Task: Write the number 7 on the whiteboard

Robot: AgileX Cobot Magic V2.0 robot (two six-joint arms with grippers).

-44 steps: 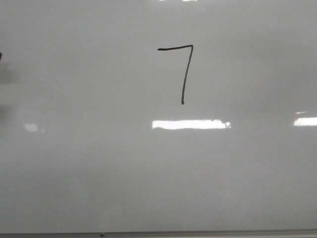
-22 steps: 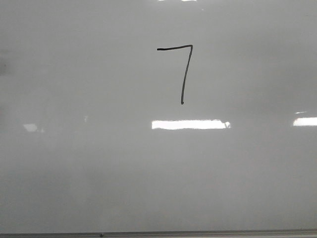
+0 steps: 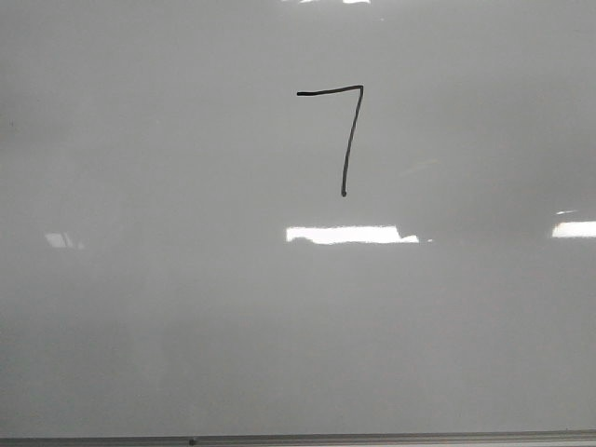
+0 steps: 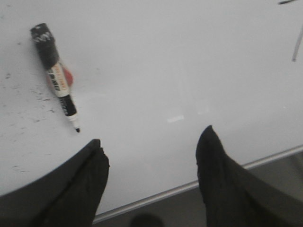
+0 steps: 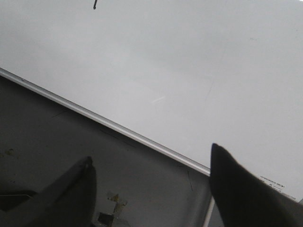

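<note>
Completed number 7 (image 3: 345, 130) on the whiteboard (image 3: 186, 307). Marker (image 4: 57, 75) lies uncapped on the board; left gripper (image 4: 150, 151) and right gripper (image 5: 151, 172) fingers spread apart, holding nothing.

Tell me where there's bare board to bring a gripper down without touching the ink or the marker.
Bare whiteboard runs between the number 7 and the metal bottom edge, and along both sides of the digit. In the left wrist view, only the marker lies on the board, beyond the open left gripper. Nothing is crowded.
</note>
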